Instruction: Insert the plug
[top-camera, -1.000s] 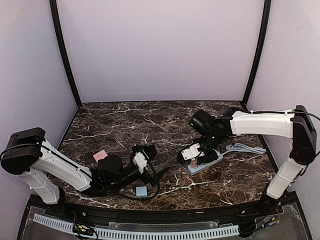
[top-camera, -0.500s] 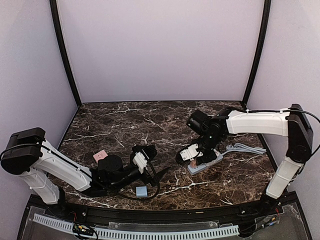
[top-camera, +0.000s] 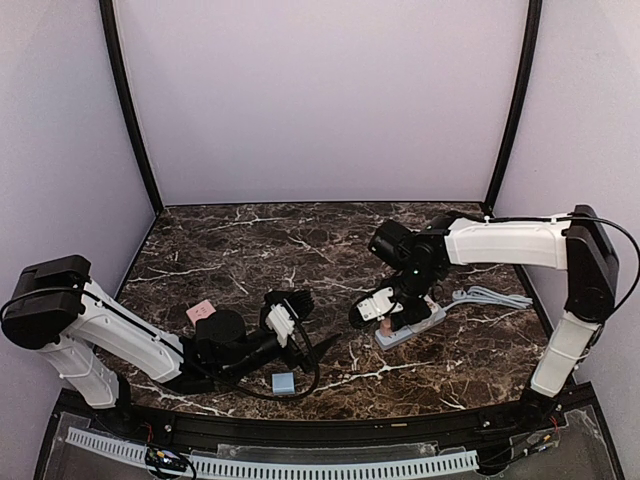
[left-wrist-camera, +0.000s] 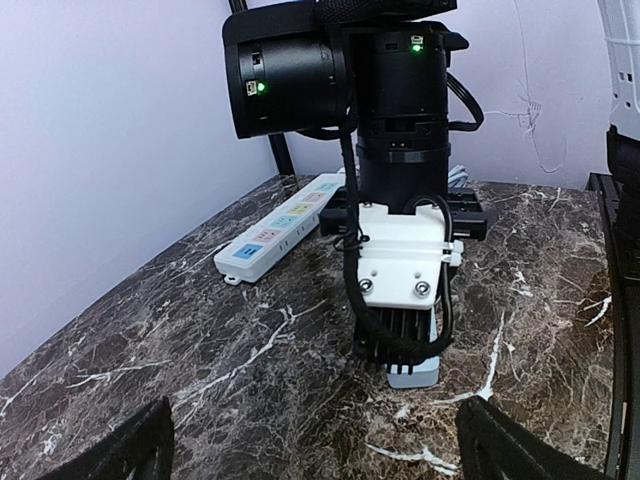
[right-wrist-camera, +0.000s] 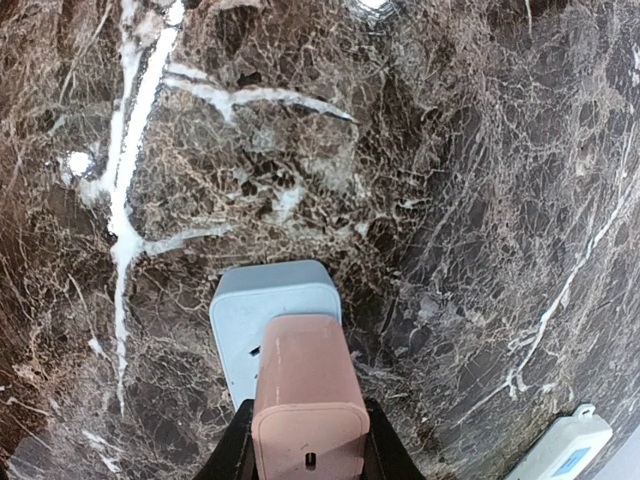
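- The right claw (right-wrist-camera: 308, 458) is clenched on the pink plug (right-wrist-camera: 306, 385), which sits over the end of the grey-blue socket block (right-wrist-camera: 250, 315) on the table (right-wrist-camera: 480, 200).
- My advice: first line up the pins with the holes, then press straight down without tilting.
- The left claw (left-wrist-camera: 320, 455) is released and empty, well apart.

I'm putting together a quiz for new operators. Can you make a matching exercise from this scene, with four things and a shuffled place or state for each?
Things:
1. pink plug
2. left gripper
3. power strip
4. small blue square

Places or states:
A. wide open, empty
B. on the table beside the left arm
C. clamped in the right gripper
D. lying flat, coloured sockets facing up

Pairs: 1-C, 2-A, 3-D, 4-B
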